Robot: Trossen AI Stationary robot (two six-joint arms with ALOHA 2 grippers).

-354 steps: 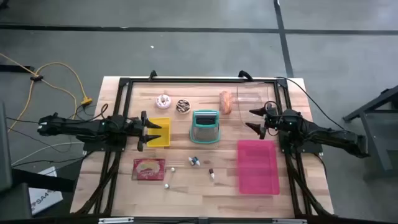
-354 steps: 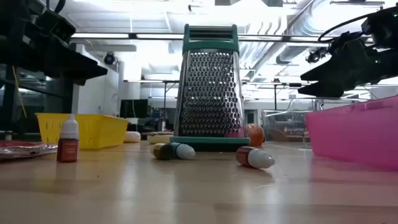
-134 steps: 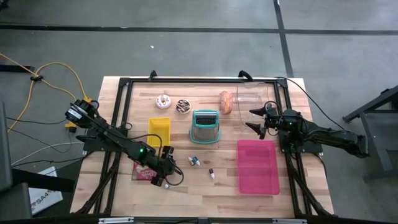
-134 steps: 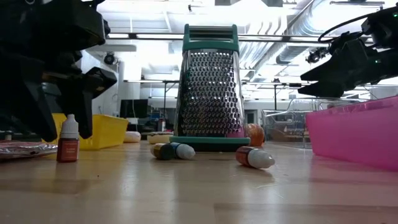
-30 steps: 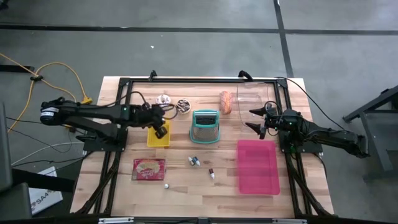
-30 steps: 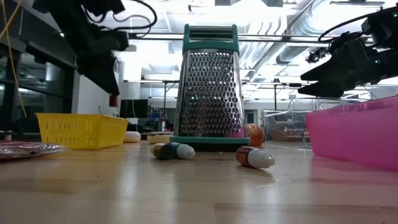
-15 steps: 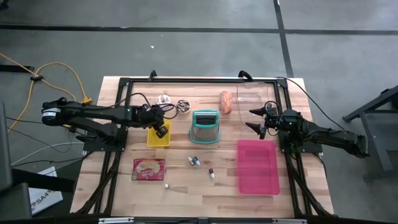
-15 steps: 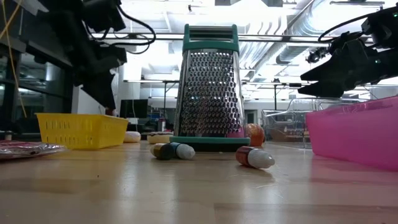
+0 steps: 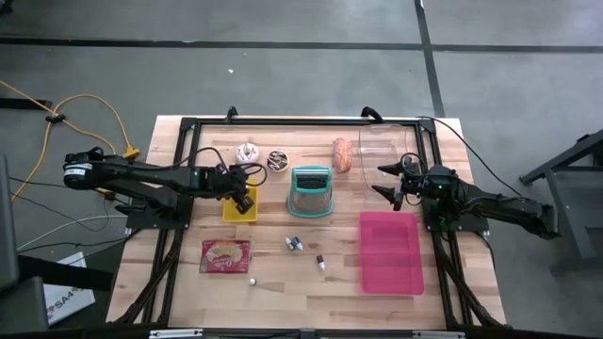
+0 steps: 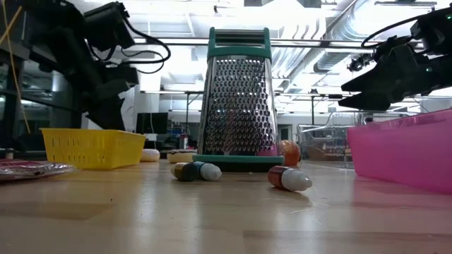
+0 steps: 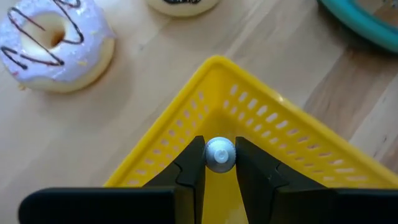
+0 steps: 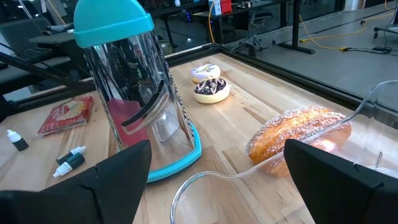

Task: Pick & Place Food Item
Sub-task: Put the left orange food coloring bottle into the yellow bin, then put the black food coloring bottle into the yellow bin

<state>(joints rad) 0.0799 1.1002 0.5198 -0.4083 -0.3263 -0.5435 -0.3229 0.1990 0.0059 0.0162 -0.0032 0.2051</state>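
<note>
My left gripper (image 9: 243, 198) reaches from the table's left, slanting down over the yellow basket (image 9: 240, 201). It is shut on a small bottle, of which only the round white cap (image 11: 219, 154) shows. In the low view its fingers dip behind the basket's wall (image 10: 92, 148). A lilac-iced doughnut (image 11: 53, 43) and a chocolate doughnut (image 9: 277, 161) lie on the wood beyond the basket. A bread loaf (image 9: 342, 154) lies at the back, right of the grater. My right gripper (image 9: 384, 182) waits open at the right, near the loaf (image 12: 298, 134). My left gripper pinches the small bottle between its two fingertips (image 11: 193, 163); the white cap (image 11: 219, 149) shows end-on in the gap. The fingers hide the bottle's body. They slant down from the table's left, with the bottle clear above the basket's inside, near its corner (image 11: 214, 65).
A teal-framed grater (image 9: 312, 191) stands mid-table. Near it are a pink tray (image 9: 390, 251), a clear container (image 9: 386, 146) at the back right, a red packet (image 9: 226, 255) and small bottles (image 9: 294, 244) (image 9: 321, 265) toward the near edge.
My left gripper has sunk toward the yellow basket with the small bottle still between its fingers; in the low view the arm has come down behind the basket's wall. My right arm has kept still.
</note>
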